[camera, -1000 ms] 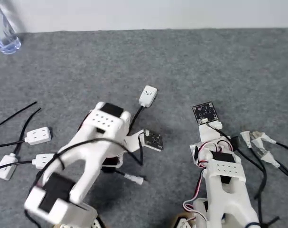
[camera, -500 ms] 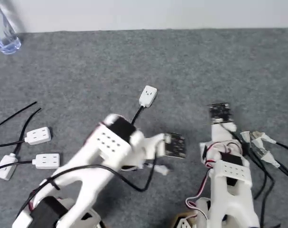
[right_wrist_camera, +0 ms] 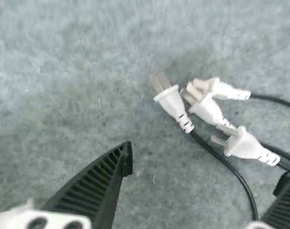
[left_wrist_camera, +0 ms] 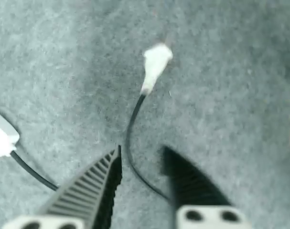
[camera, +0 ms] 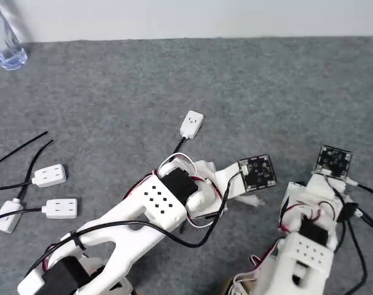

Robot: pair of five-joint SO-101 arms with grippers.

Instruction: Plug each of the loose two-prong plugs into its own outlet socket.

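In the left wrist view my left gripper (left_wrist_camera: 142, 155) is open, and a thin black cable (left_wrist_camera: 130, 143) runs on the carpet between its fingers. That cable ends in a white two-prong plug (left_wrist_camera: 156, 62) lying just beyond the fingertips. The high view has this plug (camera: 252, 200) beside the left arm (camera: 168, 200) at the table's middle. My right gripper (right_wrist_camera: 209, 164) is open above the carpet, with several white plugs (right_wrist_camera: 207, 109) clustered just ahead of it. White outlet sockets lie at the centre (camera: 192, 124) and at the left (camera: 50, 175), (camera: 59, 208).
Grey carpet (camera: 284, 86) covers the table. Black cables (camera: 20, 150) trail off the left edge, where another socket (camera: 5, 216) lies. A clear bottle (camera: 7, 46) stands at the far left corner. The right arm (camera: 309, 246) is near the right edge.
The left arm swung right across the middle, and the white plug with its cable shifted right with it. The right arm turned right, over the plug cluster.
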